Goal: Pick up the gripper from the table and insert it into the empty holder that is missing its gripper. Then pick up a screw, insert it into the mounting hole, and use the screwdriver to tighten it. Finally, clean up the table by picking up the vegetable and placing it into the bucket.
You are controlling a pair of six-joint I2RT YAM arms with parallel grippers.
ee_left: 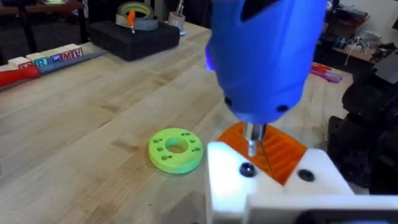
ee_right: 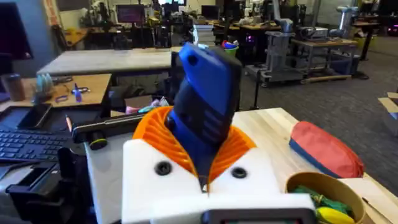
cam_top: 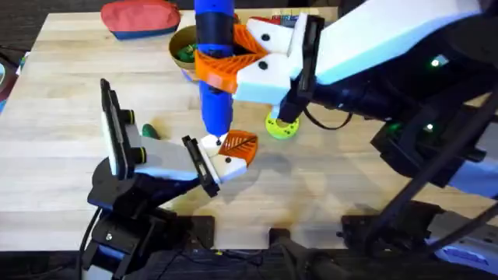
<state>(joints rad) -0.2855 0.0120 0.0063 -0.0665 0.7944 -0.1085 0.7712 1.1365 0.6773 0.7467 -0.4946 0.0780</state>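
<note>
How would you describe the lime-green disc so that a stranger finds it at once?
On the pale wooden table, look just right of the upright blue screwdriver, beside the orange-finned white block. The lime-green disc lies flat there. It is a round ring with small holes, unlike the dark green vegetable farther left.

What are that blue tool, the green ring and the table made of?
The screwdriver looks like smooth moulded plastic with a soft sheen; its bit shines like metal. The green ring seems matte plastic, perhaps printed. The table looks like pale wood planks with visible grain.
</note>
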